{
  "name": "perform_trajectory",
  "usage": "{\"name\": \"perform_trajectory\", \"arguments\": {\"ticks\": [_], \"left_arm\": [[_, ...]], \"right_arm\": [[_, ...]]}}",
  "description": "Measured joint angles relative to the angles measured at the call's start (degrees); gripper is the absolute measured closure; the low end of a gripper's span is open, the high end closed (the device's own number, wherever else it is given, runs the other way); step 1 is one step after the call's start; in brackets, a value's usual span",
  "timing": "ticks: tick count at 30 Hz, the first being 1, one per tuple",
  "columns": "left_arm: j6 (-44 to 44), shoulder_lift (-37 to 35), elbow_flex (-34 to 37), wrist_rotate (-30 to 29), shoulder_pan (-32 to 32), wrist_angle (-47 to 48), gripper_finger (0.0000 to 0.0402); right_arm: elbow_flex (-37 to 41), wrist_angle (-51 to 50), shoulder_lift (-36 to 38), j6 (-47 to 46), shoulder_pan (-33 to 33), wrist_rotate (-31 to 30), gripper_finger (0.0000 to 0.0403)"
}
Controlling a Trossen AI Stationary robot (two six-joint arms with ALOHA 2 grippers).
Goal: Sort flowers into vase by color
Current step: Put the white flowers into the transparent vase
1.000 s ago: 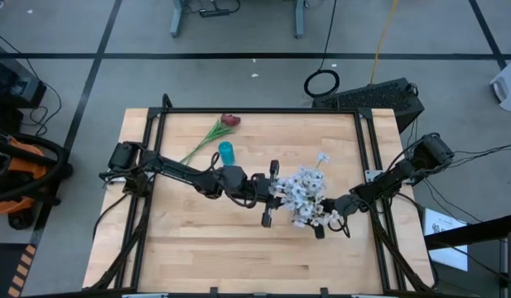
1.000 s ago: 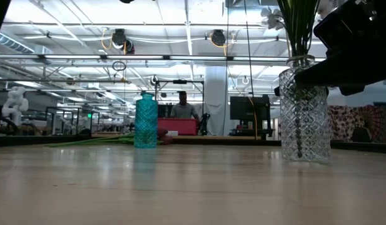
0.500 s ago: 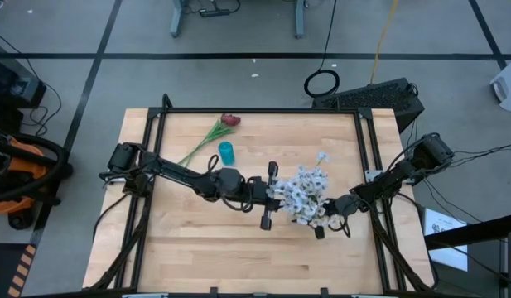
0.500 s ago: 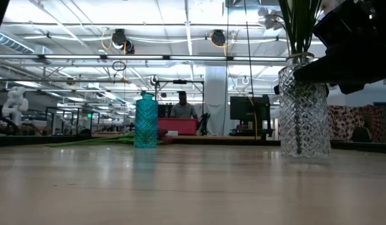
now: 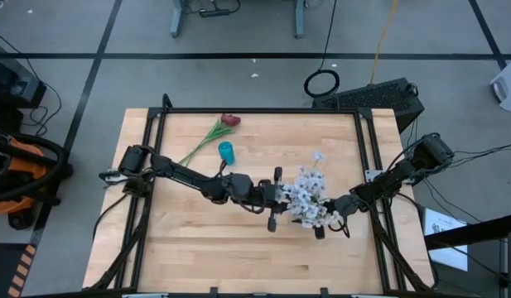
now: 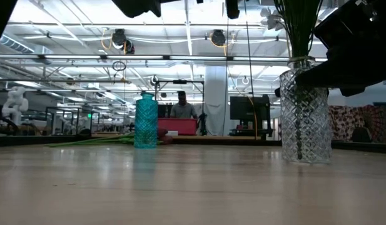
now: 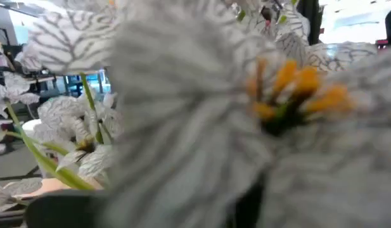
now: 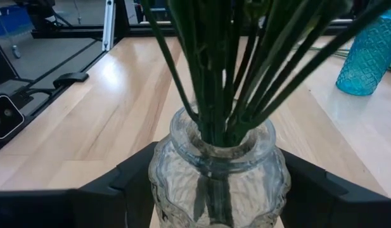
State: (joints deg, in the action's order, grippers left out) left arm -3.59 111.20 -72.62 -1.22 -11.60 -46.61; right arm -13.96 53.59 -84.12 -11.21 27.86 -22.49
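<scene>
At right-centre of the wooden bench, the cut-glass clear vase holds green stems topped by the white-blossom flower sprays. Right gripper has its fingers closed around the vase body. Left gripper sits against the blossoms; its finger state cannot be told, petals blocking the wrist view. Well apart: teal glass vase; dark red tulip stem lying flat near the far edge.

Wooden table, framed by black rails. Grey floor beyond, crossed by dark tape lines. Black cable coil lies past the far edge. Seated person seen in the background room.
</scene>
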Motion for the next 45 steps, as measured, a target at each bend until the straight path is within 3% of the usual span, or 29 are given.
{"name": "perform_trajectory", "arguments": {"ticks": [15,19,27,31,35,40,45], "left_arm": [[-4.79,1.99,0.02,-0.6,-0.44,5.42,0.0346],[-4.73,1.62,0.06,-0.6,-0.44,7.31,0.0314],[-4.54,-0.61,0.06,-2.6,-0.57,15.14,0.0202],[-3.48,-2.37,0.06,-2.8,-0.89,19.42,0.0165],[-1.91,-4.76,0.07,-3.93,-1.37,26.13,0.0152],[-0.22,-8.2,0.04,-9.95,-2.24,36.4,0.015],[1.84,-9.29,0.08,-13.0,-4.23,38.97,0.015]], "right_arm": [[-0.02,-0.22,0.0,0.49,0.0,0.07,0.0158],[-0.02,-0.24,0.0,0.47,0.0,0.07,0.0158],[-0.02,-0.35,0.0,0.43,0.0,0.15,0.0158],[-0.04,-0.51,0.02,0.01,0.0,0.14,0.0158],[-0.04,-0.62,0.04,-0.06,0.0,0.16,0.0158],[-0.07,-0.88,0.04,-0.03,0.0,0.12,0.0158],[-0.07,-0.97,0.04,-0.07,0.02,0.1,0.0158]]}}
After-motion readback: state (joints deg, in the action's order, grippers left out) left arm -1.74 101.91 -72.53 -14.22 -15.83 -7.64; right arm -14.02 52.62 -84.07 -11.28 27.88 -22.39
